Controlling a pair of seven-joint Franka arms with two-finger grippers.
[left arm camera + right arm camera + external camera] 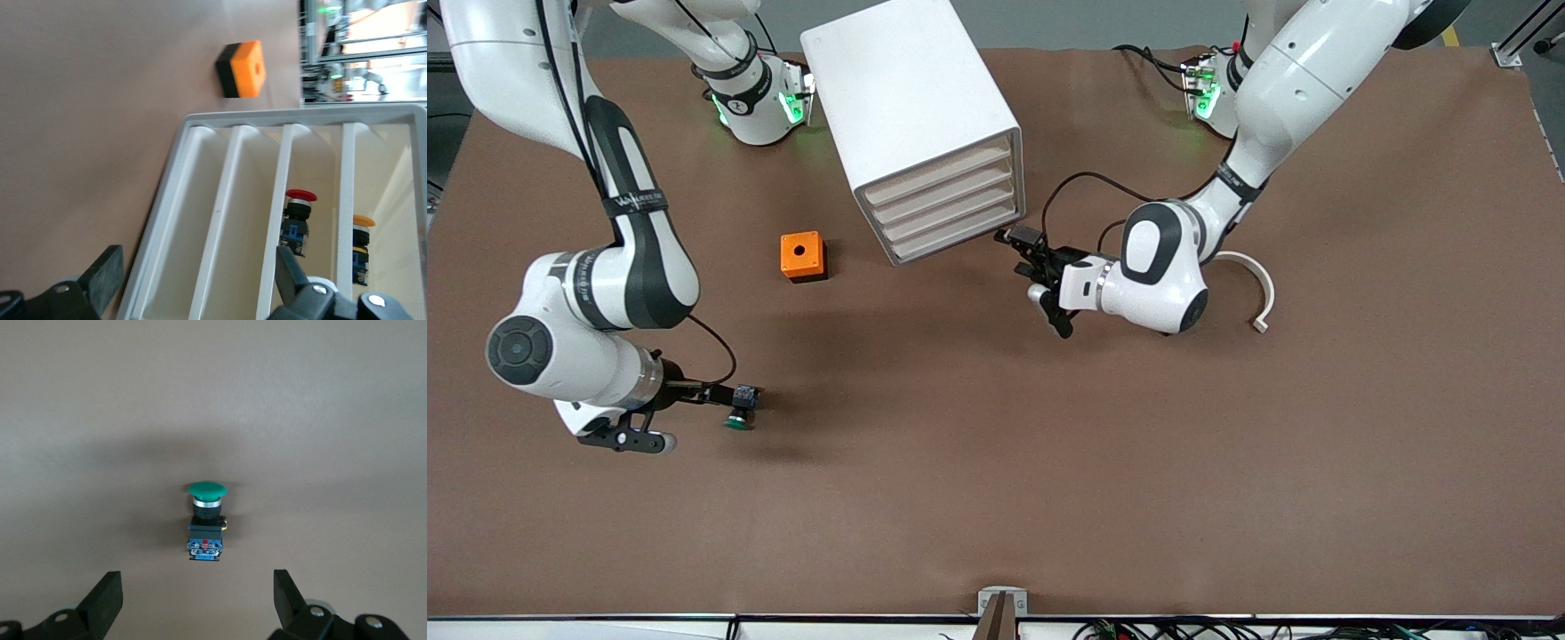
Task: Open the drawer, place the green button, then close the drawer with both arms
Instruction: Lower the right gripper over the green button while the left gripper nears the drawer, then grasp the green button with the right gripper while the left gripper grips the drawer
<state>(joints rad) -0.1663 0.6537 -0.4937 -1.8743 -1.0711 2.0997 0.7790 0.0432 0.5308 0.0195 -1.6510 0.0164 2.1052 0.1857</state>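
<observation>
The right hand (720, 418) is held over the bench (1049, 462) at the right arm's end, spread wide, above the button (740, 411), which lies untouched on the bench. An orange cube (802, 256) sits near the cabinet (925, 133), whose compartments are open. The left hand (1040, 284), also wide, is poised in front of the compartments.

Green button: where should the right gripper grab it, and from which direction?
Grip the green button across its squarish black-and-blue body, not the round cap, which overhangs and would slip. It lies on its side on the table. The right gripper, open, already lines up with it; probably come straight along that line, fingers straddling the body.
</observation>
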